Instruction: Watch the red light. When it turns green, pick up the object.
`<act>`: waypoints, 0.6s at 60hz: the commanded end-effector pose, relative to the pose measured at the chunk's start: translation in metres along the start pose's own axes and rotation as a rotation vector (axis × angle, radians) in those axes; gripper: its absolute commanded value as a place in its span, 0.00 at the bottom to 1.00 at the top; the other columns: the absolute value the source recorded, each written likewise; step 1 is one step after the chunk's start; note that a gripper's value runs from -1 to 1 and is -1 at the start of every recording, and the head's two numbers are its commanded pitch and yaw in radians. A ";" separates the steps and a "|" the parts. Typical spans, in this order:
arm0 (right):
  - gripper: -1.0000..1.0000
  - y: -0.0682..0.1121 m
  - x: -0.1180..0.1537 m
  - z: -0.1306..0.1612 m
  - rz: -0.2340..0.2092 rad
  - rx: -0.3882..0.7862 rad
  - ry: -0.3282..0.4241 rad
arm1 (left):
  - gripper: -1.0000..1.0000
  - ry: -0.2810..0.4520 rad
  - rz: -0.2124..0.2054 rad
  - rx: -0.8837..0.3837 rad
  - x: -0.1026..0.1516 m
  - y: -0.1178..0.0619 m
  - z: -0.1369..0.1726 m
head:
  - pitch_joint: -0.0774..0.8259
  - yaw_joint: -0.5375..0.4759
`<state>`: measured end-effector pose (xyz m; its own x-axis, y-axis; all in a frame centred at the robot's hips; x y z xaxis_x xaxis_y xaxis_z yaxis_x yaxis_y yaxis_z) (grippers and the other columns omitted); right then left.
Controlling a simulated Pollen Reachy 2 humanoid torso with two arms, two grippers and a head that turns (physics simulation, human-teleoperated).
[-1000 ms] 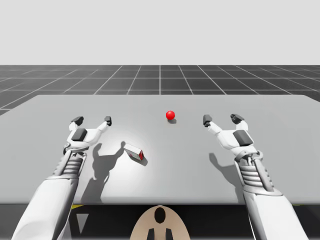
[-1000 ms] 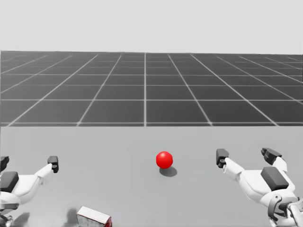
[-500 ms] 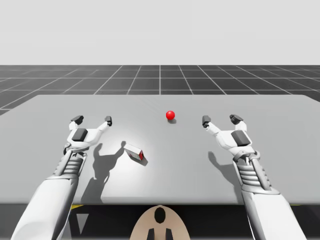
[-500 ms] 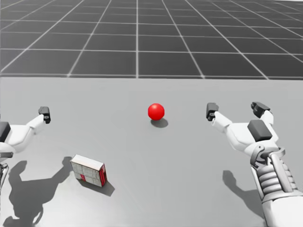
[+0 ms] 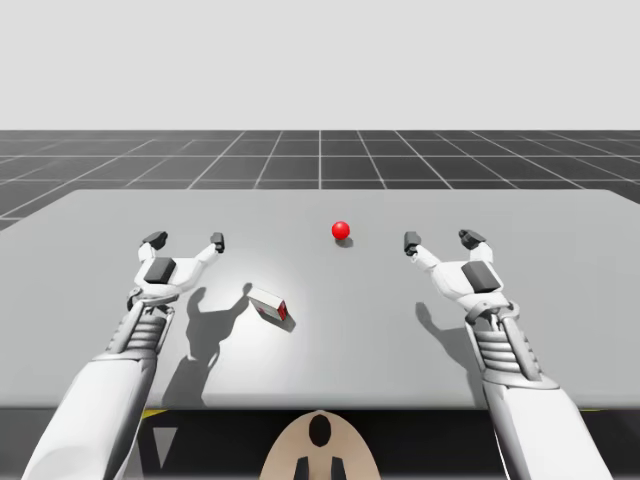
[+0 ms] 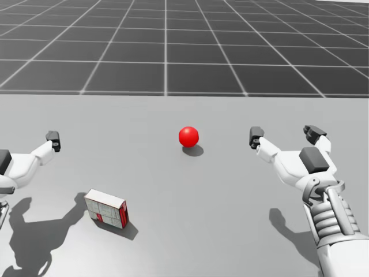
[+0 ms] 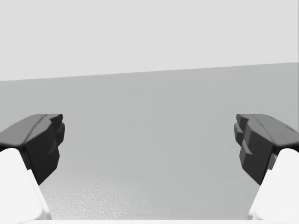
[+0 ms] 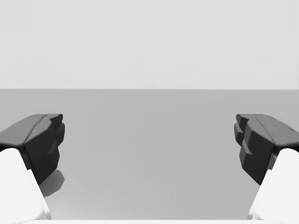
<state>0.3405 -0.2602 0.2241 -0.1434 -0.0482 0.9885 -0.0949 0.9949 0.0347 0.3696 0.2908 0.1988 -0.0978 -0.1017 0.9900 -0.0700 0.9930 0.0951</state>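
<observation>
Change: your head has tipped down over the last second. The whole head view shifted, but nothing on the table moved.
Left gripper: your left gripper (image 5: 185,241) hovers at centre left of the high view. Its dark fingers are spread wide and hold nothing, and the left wrist view has only bare table between them.
Object: the small white box with a red end (image 5: 268,304) stands on its long edge just left of centre in the high view. It is near the left gripper, toward the bottom edge of the frame from it, and apart from it. It now sits whole in the lower left of the head view (image 6: 106,208).
Light: the glossy red ball light (image 5: 341,230) at centre has stayed red, so you should judge the step as waiting and not reach yet.
Right gripper: your right gripper (image 5: 441,240) at centre right is just as wide open and empty, well apart from the box.
In the way: the flat grey table (image 5: 560,260) has nothing lying between the left gripper and the box.
</observation>
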 end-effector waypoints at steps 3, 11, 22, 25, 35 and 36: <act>0.00 0.001 0.000 0.000 0.002 0.001 0.001 | 0.00 0.001 -0.001 -0.002 0.000 0.000 0.000 | 0.59 0.46; 0.00 0.001 0.000 -0.001 0.003 0.002 0.001 | 0.00 0.002 -0.004 -0.003 0.000 -0.001 0.000 | 0.59 0.46; 0.00 0.001 0.000 0.000 0.003 0.003 0.001 | 0.00 0.003 -0.007 -0.005 -0.001 -0.001 0.000 | 0.59 0.46; 0.00 0.001 0.000 0.000 0.004 0.003 0.001 | 0.00 0.004 -0.007 -0.005 -0.001 -0.001 0.000 | 0.59 0.46; 0.00 0.001 0.000 0.000 0.006 0.002 0.001 | 0.00 0.003 -0.012 -0.005 -0.002 -0.002 0.000 | 0.59 0.46; 0.00 0.001 0.000 0.000 0.006 0.002 0.001 | 0.00 0.004 -0.013 -0.005 -0.002 -0.002 0.000 | 0.59 0.46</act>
<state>0.3406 -0.2594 0.2244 -0.1433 -0.0434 0.9887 -0.0966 0.9949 0.0296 0.3702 0.2893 0.1976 -0.0942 -0.1108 0.9894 -0.0665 0.9923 0.1048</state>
